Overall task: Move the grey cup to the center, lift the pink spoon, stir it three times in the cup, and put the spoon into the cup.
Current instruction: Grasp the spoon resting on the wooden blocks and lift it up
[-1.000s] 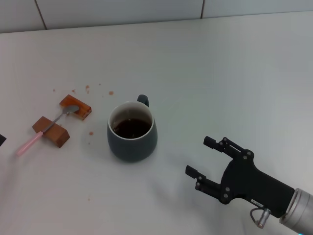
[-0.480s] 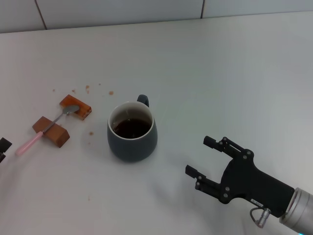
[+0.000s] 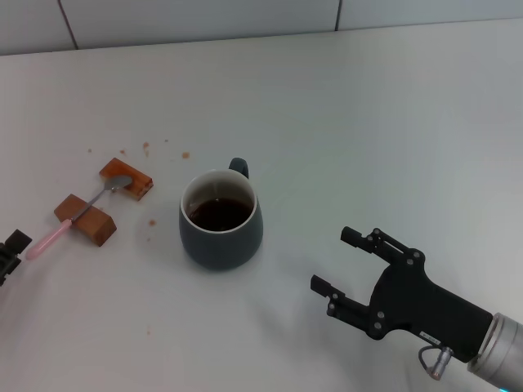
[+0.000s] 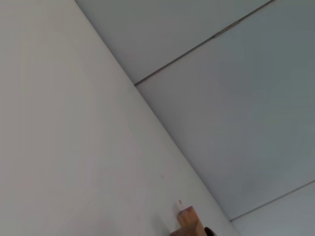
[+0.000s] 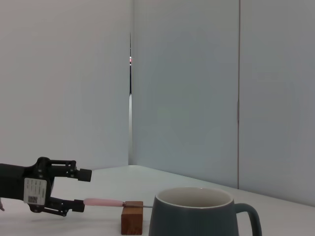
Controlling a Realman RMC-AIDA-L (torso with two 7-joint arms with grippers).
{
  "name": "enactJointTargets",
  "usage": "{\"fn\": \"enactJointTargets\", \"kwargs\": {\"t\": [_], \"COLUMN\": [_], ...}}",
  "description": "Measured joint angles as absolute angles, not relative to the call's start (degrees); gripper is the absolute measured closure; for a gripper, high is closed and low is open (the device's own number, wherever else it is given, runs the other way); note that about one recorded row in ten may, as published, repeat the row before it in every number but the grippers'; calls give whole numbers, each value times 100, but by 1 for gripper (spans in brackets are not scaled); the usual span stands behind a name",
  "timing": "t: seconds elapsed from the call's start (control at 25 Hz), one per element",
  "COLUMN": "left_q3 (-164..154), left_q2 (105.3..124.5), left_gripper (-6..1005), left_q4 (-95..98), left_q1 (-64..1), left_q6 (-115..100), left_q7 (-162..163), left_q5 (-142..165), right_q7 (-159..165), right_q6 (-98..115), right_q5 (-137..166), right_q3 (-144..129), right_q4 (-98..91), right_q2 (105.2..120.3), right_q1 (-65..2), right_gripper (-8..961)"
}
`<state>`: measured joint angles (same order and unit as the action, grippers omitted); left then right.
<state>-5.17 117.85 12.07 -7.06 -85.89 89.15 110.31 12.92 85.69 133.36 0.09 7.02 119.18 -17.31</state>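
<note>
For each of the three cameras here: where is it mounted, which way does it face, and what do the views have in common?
Head view: from the robot's head, looking down on the table; right gripper open near the grey cup, left gripper at the pink spoon.
Left wrist view: on the left arm, facing the wall; a wooden block at the edge.
Right wrist view: low, level with the cup, facing the open left gripper.
Shared: cup, spoon and left gripper appear in head and right wrist views.

The left end effector (image 3: 10,249) is mostly cut off at the head view's edge.
</note>
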Motion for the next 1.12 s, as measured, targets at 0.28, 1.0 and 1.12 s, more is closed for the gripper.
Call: {"fn": "enactJointTargets", "kwargs": {"t": [0.28, 1.0, 1.12], "left_q3": [-591, -624, -632], "left_q2": [11790, 11795, 11795], "left_gripper": [219, 241, 244], "left_q4": [1184, 1039, 1038], "left_q1": [-734, -882, -896], "left_q6": [-8523, -8430, -8417], "left_q7": [8925, 8924, 8924], "left_q5": [11030, 11030, 11030], "right_q7": [1292, 1291, 1292], "right_q6": [8569, 8569, 8569], "right_q5": [13332, 13332, 13332], "right_q3": [9, 9, 9], "right_q4": [709, 703, 703], "right_q2": [11918, 11918, 11918], "right_q1": [-1735, -1696, -1696], "right_gripper": [195, 195, 195]}}
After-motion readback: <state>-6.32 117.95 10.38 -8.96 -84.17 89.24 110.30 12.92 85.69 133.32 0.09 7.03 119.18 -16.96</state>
